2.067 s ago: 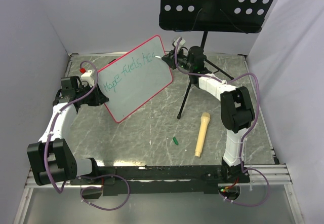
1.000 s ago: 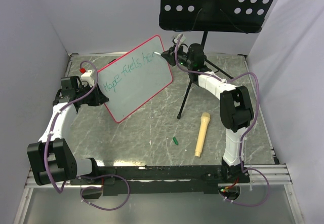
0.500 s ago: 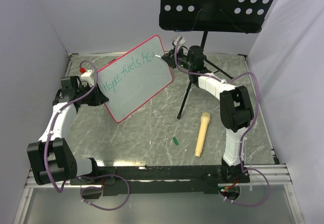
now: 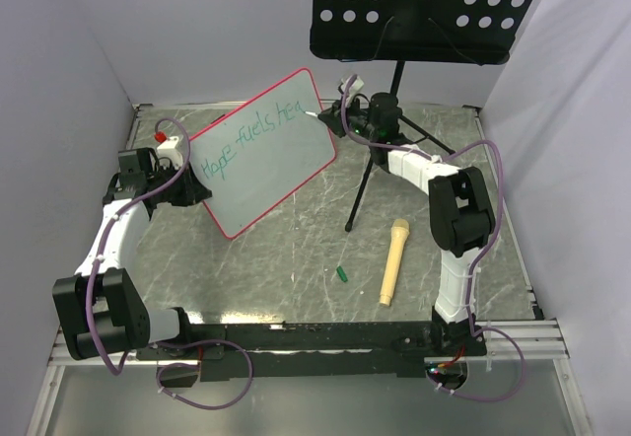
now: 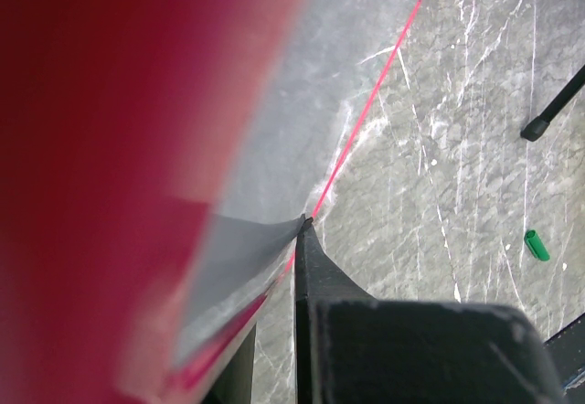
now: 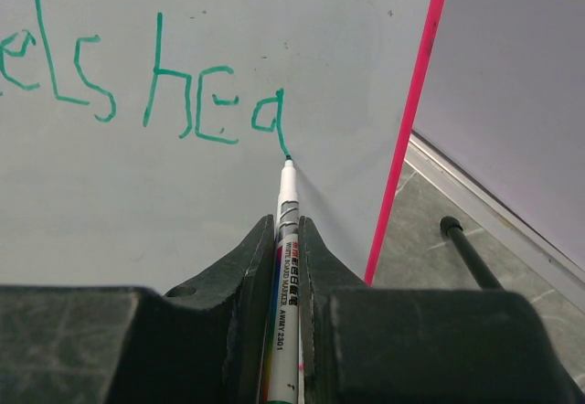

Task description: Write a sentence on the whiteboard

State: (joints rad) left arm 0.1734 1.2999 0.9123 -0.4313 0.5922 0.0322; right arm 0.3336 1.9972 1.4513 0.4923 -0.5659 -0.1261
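My left gripper (image 4: 198, 192) clamps the tilted whiteboard (image 4: 266, 175) by its edge while my right gripper (image 6: 287, 228) pinches the marker (image 6: 286, 205), tip touching the last letter of the sentence (image 6: 183, 102) near the board's right edge.

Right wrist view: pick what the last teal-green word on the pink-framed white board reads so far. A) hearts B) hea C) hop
B: the teal-green handwritten sentence on the rectangular white board with the pink-red frame ends in h, e, a, and the tip of the thin white marker, clamped in the right gripper, sits at the tail of the a.
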